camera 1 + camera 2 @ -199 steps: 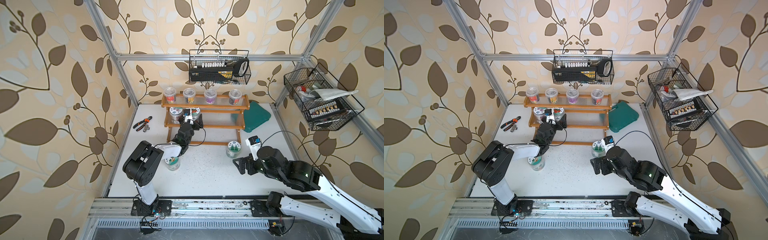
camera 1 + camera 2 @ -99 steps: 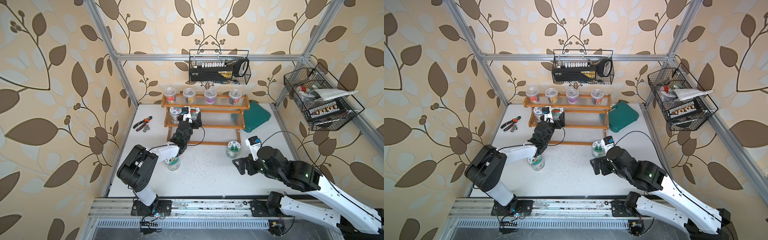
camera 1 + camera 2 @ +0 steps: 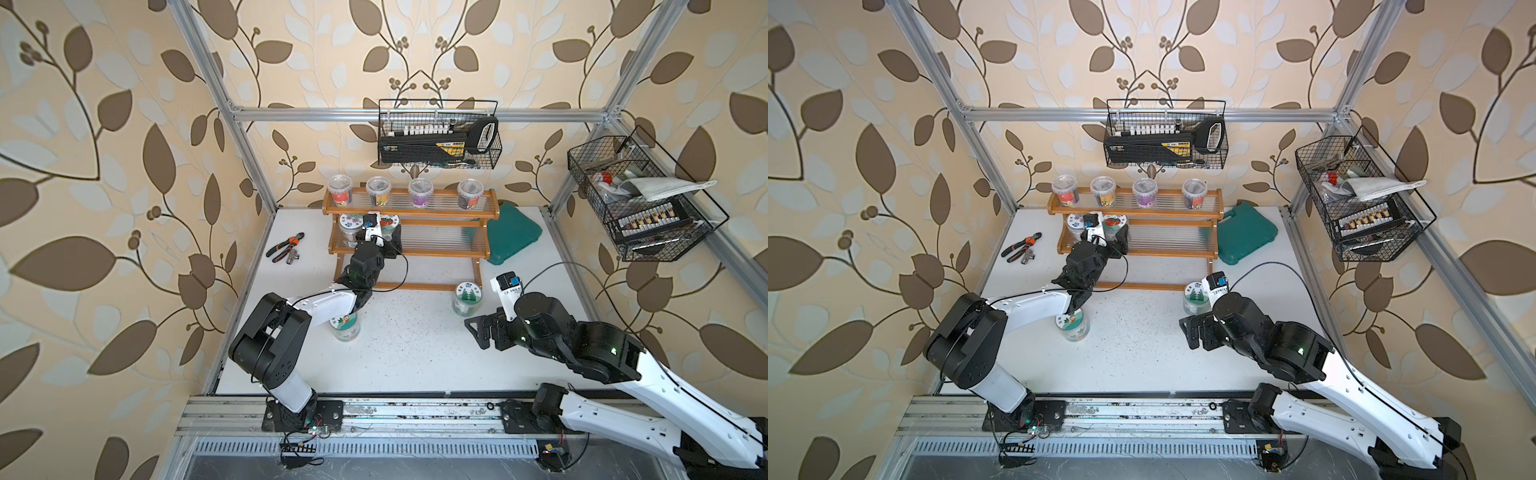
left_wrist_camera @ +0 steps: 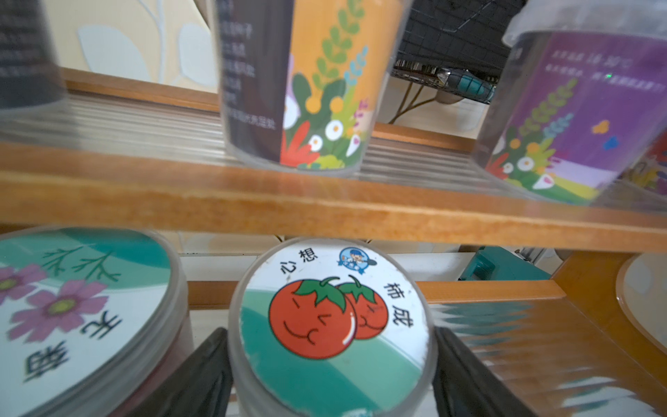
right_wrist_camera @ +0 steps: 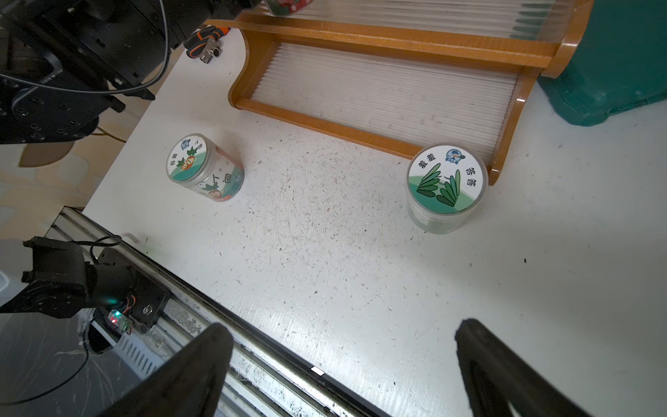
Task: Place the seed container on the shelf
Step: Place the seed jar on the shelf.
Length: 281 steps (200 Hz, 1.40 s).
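The seed container (image 4: 332, 317), a clear jar with a tomato picture on its lid, stands on the middle tier of the shelf (image 3: 440, 247), beside a flower-lidded jar (image 3: 350, 222). My left gripper (image 4: 330, 361) reaches in from the front. Its two dark fingers (image 4: 454, 364) press against the jar's opposite sides, shut on it. Both top views show this jar (image 3: 1114, 222) at the tip of the left gripper (image 3: 384, 232). My right gripper (image 3: 478, 332) hangs open over the table's front right with nothing between its fingers (image 5: 202, 361).
Several jars line the shelf's top tier (image 3: 478, 210). Two more jars stand on the table, one (image 3: 345, 326) under the left arm and one (image 3: 467, 297) by the shelf's right foot. Pliers (image 3: 286, 247) lie at the left and a green case (image 3: 515, 237) at the right. Black wire baskets (image 3: 438, 141) hang above.
The left gripper's jaws have narrowed from wide open onto the tomato-lidded jar on the middle tier. The right arm has not moved.
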Each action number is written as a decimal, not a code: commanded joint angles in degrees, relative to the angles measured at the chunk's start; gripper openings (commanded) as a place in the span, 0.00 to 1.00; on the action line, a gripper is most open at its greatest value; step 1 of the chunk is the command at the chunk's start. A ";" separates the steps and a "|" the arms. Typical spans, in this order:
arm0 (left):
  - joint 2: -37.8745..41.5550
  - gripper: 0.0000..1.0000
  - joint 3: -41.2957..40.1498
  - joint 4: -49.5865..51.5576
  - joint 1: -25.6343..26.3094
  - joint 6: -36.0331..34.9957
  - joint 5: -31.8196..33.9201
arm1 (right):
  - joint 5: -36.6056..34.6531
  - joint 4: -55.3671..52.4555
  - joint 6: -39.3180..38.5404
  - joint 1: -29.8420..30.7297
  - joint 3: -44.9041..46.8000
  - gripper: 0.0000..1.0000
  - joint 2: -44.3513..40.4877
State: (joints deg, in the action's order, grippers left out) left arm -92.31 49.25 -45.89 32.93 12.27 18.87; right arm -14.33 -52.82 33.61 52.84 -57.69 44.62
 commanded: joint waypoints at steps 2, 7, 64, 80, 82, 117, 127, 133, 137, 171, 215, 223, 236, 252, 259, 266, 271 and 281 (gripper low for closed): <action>3.06 0.86 0.05 0.74 -0.44 0.54 -0.66 | 0.65 0.67 0.72 -0.15 1.00 0.99 -0.75; 3.10 0.88 0.05 1.02 -0.41 0.49 -0.47 | 0.66 0.66 0.67 -0.17 1.11 0.99 -0.71; 5.61 0.94 0.23 5.11 -0.30 -0.58 -1.03 | 0.50 0.88 0.67 -0.18 1.62 0.99 -0.76; 6.96 0.96 0.40 7.46 -0.23 -1.01 -1.25 | 0.42 0.87 0.58 -0.19 1.70 0.99 -0.59; 7.21 0.96 0.42 7.74 -0.19 -1.06 -1.28 | 0.37 0.90 0.52 -0.17 1.75 0.99 -0.59; 12.05 0.98 3.77 20.62 0.00 -0.81 -3.08 | 0.09 1.33 0.03 -0.28 2.36 0.99 -0.35; 13.31 0.98 4.57 24.39 0.02 -0.27 -3.92 | -0.04 1.47 -0.18 -0.28 2.57 0.99 -0.24; 14.14 0.98 4.89 26.42 -0.02 -0.04 -4.81 | -0.16 1.54 -0.27 -0.29 2.71 0.99 -0.19; 14.81 0.98 5.17 27.87 0.03 0.10 -5.36 | -0.10 1.51 -0.29 -0.35 2.68 0.99 -0.16; 19.18 0.98 10.60 46.84 0.03 3.80 -7.22 | -0.22 2.07 -0.82 -0.54 3.34 0.99 -0.06; 25.71 0.98 13.96 66.11 0.09 10.58 -9.02 | 0.40 4.98 -2.03 -0.63 5.14 0.99 -0.80; 27.01 0.98 14.35 69.24 0.04 11.51 -9.16 | 0.70 5.83 -2.28 -0.61 5.58 0.99 -0.98; 28.80 0.98 14.93 74.50 0.00 14.45 -8.51 | 1.52 7.41 -2.79 -0.61 6.50 0.99 -1.20; 30.37 0.98 15.55 80.24 -0.02 17.27 -8.17 | 2.56 9.14 -3.26 -0.63 7.40 0.99 -1.29; 30.73 0.98 15.92 82.71 0.01 17.92 -8.68 | 3.01 9.90 -3.41 -0.62 7.70 0.99 -1.25; 31.02 0.98 16.29 84.91 0.01 18.41 -9.29 | 3.44 10.60 -3.58 -0.55 8.00 0.99 -1.25; 31.21 0.98 16.38 86.28 0.01 18.65 -9.61 | 3.71 11.18 -3.71 -0.59 8.24 0.99 -1.20; 31.56 0.98 16.65 89.12 -0.06 19.70 -9.88 | 4.39 12.34 -3.98 -0.62 8.71 0.99 -1.20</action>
State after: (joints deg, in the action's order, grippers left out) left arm -62.24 63.46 32.03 32.97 27.46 11.11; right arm -12.16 -44.71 31.16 52.36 -50.57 43.83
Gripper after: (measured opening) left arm 0.984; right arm 0.990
